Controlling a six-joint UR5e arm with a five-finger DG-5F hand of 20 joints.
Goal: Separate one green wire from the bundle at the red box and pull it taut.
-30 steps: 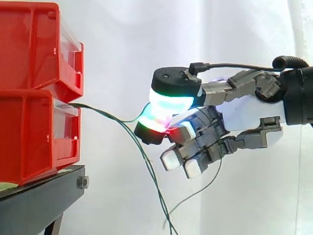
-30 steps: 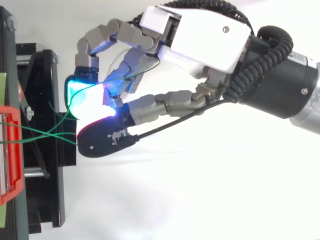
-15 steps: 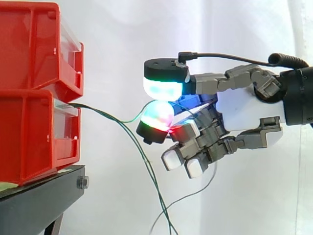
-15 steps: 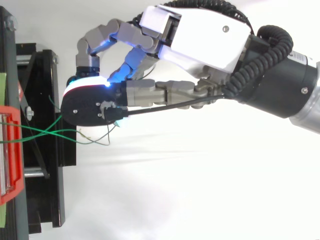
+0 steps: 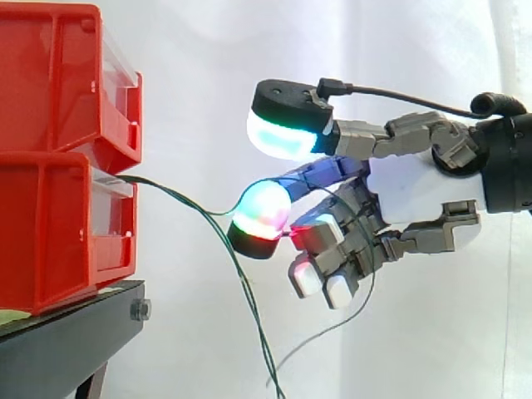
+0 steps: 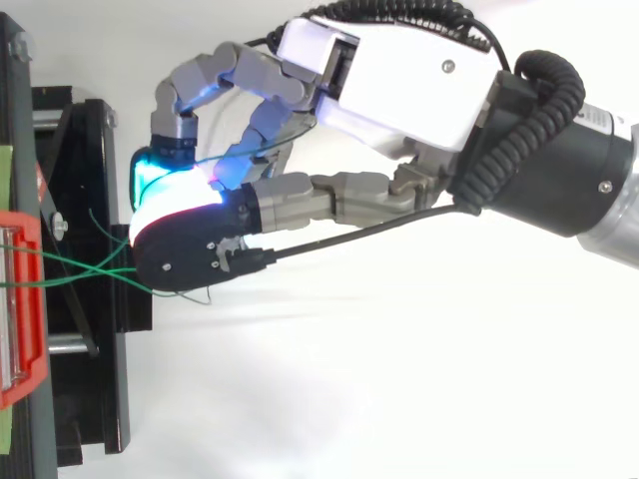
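Observation:
Several thin green wires [image 5: 179,195] come out of the lower red box [image 5: 50,241] and cross in the top view [image 6: 80,267]. My hand [image 5: 407,187] reaches in from the right, close to the box front. One green wire rises over the glowing pad of the lowest outstretched finger [image 5: 262,208] and runs on in front of the fingers. The thumb pad [image 5: 283,137] is lifted above it with a clear gap. The other fingers are curled under the palm [image 6: 399,70]. The remaining wires hang down slack [image 5: 253,316].
A second red box [image 5: 50,83] is stacked on the lower one, both on a black stand [image 5: 66,341]. A white curtain hangs behind. Open room lies below and to the right of the hand.
The thumb, which was pressed on the finger pad with the wire between them, has lifted off. The finger pad has dropped slightly, and the wire now lies over it.

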